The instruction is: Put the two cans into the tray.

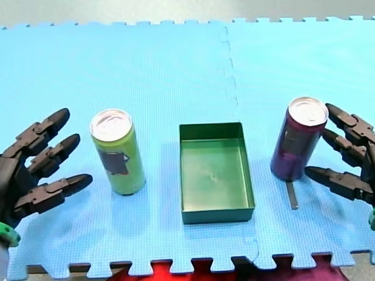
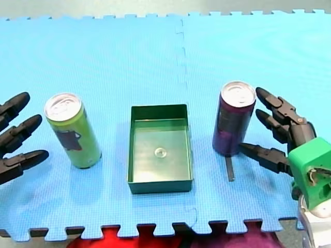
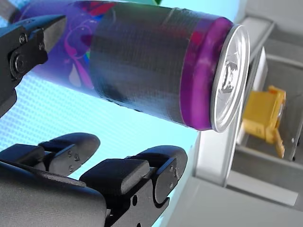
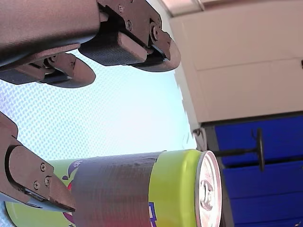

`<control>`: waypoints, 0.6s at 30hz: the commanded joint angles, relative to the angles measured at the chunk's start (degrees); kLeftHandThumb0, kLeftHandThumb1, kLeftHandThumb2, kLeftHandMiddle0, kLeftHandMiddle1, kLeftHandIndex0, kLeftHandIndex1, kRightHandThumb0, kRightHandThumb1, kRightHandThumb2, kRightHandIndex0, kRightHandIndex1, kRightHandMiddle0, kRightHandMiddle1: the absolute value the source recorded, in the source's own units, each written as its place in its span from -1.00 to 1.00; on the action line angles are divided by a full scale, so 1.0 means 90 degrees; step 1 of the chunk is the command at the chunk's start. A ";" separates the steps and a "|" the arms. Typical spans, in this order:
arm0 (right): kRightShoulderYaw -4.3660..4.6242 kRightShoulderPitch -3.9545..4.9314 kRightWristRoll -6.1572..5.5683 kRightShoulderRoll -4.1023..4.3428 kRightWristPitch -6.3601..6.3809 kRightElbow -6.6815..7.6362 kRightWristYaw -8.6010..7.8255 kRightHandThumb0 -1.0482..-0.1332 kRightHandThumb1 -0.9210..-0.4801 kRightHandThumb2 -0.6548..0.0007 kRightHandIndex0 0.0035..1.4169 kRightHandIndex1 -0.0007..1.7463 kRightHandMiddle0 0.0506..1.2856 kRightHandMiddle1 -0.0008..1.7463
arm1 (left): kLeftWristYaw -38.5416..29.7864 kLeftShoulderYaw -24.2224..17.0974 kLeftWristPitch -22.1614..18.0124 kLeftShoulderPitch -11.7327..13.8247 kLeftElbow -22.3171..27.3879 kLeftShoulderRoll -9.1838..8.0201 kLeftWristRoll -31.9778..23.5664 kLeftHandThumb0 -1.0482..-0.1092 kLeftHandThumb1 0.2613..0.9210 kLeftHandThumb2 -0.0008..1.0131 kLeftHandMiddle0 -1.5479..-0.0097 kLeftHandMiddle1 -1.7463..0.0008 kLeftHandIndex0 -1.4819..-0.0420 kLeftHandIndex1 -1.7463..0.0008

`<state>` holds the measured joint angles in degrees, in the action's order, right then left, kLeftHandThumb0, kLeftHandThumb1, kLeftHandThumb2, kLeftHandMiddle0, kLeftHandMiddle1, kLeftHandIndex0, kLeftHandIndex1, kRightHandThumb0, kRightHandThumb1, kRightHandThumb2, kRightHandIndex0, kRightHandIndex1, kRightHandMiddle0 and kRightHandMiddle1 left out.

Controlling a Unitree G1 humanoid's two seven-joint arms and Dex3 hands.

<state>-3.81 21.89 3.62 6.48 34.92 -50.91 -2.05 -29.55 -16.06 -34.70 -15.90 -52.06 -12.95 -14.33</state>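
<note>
The left hand (image 1: 38,170) is sitting open at the near left of the surface (image 1: 176,64), holding nothing. Its fingertips are pointing toward the green can (image 1: 118,152), which is standing upright just beside them with a strip of blue mat showing between. The right hand (image 1: 345,155) is also open and gripping nothing at the near right, close against the purple can (image 1: 297,140). In the first wrist view that can (image 3: 142,66) is lying beyond the dark fingers (image 3: 128,175) with one fingertip overlapping it, so I cannot be sure whether they touch.

Between the two cans, apart from both, the green tray (image 1: 217,215) is standing open-topped with no can in it yet.

Both cans are likely thin-walled metal: smooth, a little slippery, and prone to denting if squeezed hard. Whether they are full or light is not showing. Each is wearing a dark band around its body, and that mid-height zone seems the best place to take hold, with fingers wrapping from the side and the can kept upright. Being tall and narrow, either one is likely to tip if nudged near the rim.
</note>
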 commanded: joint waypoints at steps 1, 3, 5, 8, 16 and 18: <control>0.0030 0.0045 0.0041 0.0053 -0.0007 -0.0022 0.0046 -0.33 0.38 0.99 -0.17 -1.00 -0.24 -1.00 | 0.0016 -0.0011 0.0023 0.0028 0.0037 -0.0040 -0.0023 -0.58 0.14 -1.00 0.36 1.00 0.40 1.00; 0.0072 0.0048 0.0101 0.0064 -0.0003 -0.0012 0.0093 -0.36 0.37 0.99 -0.17 -1.00 -0.25 -1.00 | 0.0021 -0.0013 0.0031 0.0035 0.0052 -0.0045 -0.0024 -0.58 0.14 -1.00 0.36 1.00 0.40 1.00; 0.0114 0.0041 0.0172 0.0087 -0.0008 0.0006 0.0138 -0.40 0.35 0.98 -0.18 -1.00 -0.26 -1.00 | 0.0032 -0.0015 0.0032 0.0039 0.0059 -0.0048 -0.0021 -0.58 0.14 -1.00 0.36 1.00 0.40 1.00; 0.0183 0.0040 0.0291 0.0135 -0.0009 -0.0001 0.0204 -0.45 0.33 0.98 -0.20 -1.00 -0.29 -1.00 | 0.0059 -0.0017 0.0015 0.0028 0.0034 -0.0049 -0.0011 -0.57 0.14 -1.00 0.36 1.00 0.40 1.00; 0.0283 0.0028 0.0416 0.0197 -0.0118 0.0046 0.0323 -0.59 0.25 0.98 -0.26 -1.00 -0.35 -1.00 | 0.0100 -0.0023 -0.0020 -0.0003 -0.0029 -0.0044 -0.0007 -0.58 0.16 -1.00 0.35 0.99 0.39 1.00; 0.0317 0.0030 0.0473 0.0209 -0.0140 0.0048 0.0375 -0.62 0.24 0.98 -0.27 -1.00 -0.36 -1.00 | 0.0104 -0.0026 -0.0030 -0.0011 -0.0048 -0.0050 -0.0004 -0.58 0.16 -1.00 0.35 0.99 0.39 1.00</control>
<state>-1.10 22.12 7.66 7.87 34.04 -50.75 0.98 -28.76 -16.11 -34.64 -15.75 -52.28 -12.99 -14.26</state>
